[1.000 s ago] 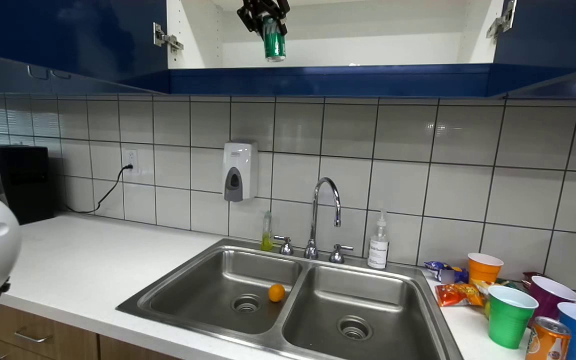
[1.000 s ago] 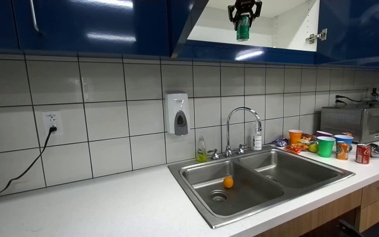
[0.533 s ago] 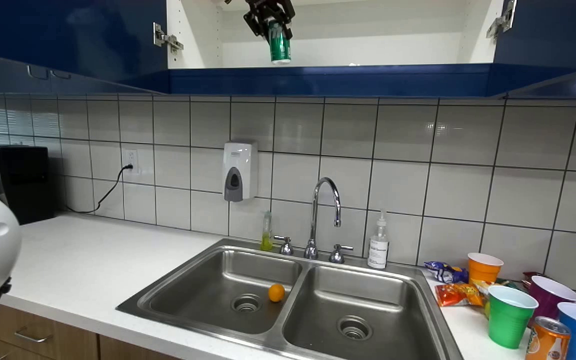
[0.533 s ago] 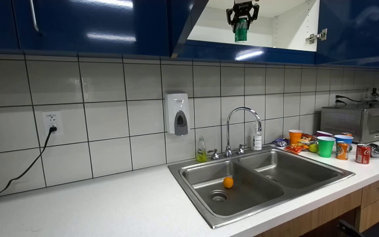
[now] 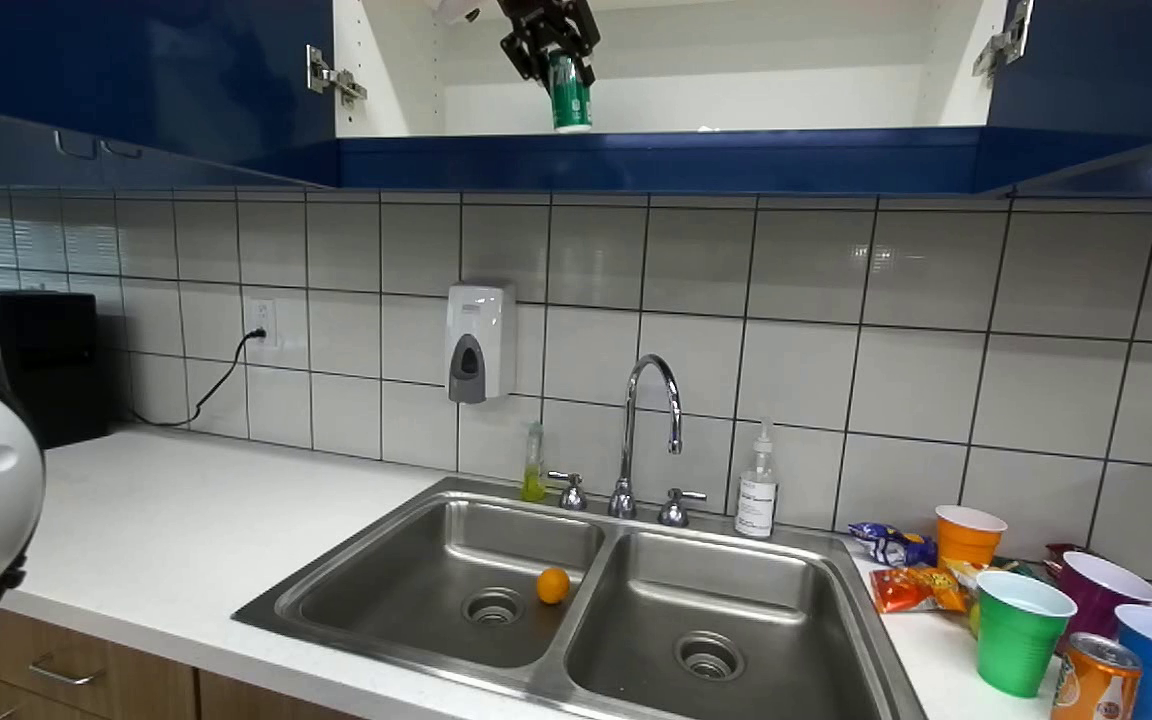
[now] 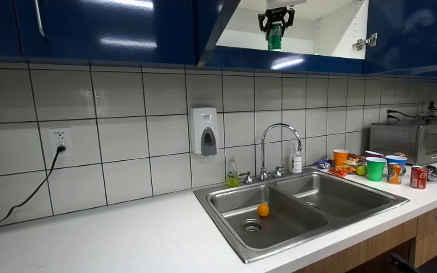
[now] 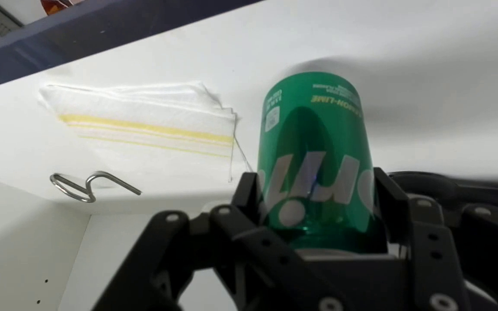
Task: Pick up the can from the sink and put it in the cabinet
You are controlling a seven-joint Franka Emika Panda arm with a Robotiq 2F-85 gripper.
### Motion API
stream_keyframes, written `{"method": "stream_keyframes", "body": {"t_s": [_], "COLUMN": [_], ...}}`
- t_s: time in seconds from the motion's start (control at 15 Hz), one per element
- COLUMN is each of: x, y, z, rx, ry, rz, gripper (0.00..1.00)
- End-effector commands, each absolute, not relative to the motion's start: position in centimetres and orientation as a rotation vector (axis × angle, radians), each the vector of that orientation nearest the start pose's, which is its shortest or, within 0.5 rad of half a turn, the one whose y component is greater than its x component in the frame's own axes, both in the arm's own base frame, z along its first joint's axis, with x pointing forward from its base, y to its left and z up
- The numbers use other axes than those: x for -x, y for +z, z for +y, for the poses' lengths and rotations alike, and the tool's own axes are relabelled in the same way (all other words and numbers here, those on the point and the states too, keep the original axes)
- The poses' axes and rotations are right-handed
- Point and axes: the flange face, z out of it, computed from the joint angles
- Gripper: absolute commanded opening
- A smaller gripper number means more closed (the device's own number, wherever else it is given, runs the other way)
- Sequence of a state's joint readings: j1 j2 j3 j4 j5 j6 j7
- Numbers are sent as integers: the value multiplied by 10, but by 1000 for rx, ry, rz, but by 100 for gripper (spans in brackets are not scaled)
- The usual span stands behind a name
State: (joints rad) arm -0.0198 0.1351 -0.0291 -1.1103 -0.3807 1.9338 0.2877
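The green can [image 5: 570, 97] is held nearly upright inside the open cabinet [image 5: 736, 90]. It also shows in an exterior view [image 6: 274, 41] and in the wrist view [image 7: 314, 134]. My gripper [image 5: 568, 70] is shut on the can's upper part from above, with one finger on each side in the wrist view [image 7: 317, 194]. The can's bottom end is close to the white cabinet floor [image 7: 214, 52]. I cannot tell whether it touches. The cabinet's blue front edge [image 6: 249, 57] is just below the can. The steel sink [image 5: 586, 625] is far below.
On the cabinet floor are a yellow-striped white cloth [image 7: 145, 125], a bent metal hook [image 7: 89, 185] and a dark object [image 7: 422, 183]. Open blue doors [image 5: 136, 70] flank the opening. An orange ball [image 6: 263, 210] lies in the sink. Cups [image 5: 1024, 630] and cans stand on the counter.
My gripper has moved at about the same height with the can still in it, with a small sideways shift. The can's bottom is now nearer the cabinet's front edge in both exterior views.
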Motion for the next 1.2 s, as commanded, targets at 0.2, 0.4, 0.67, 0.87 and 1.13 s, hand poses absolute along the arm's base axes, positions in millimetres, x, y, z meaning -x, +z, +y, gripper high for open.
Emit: {"method": "stream_keyframes", "body": {"t_s": [0.2,0.4,0.67,0.87,1.13], "x": [-614,-621,-627,-629,-630], "y": [818,815,813,811,811], "z": [-58,-58,-60,-61,-61], "rx": [3171,3164,3157,3156,3163], "ry": [-1230,-1213,-1199,-1182,-1166], "rz": [502,509,528,539,545], "gripper": [40,40,40,40,90]}}
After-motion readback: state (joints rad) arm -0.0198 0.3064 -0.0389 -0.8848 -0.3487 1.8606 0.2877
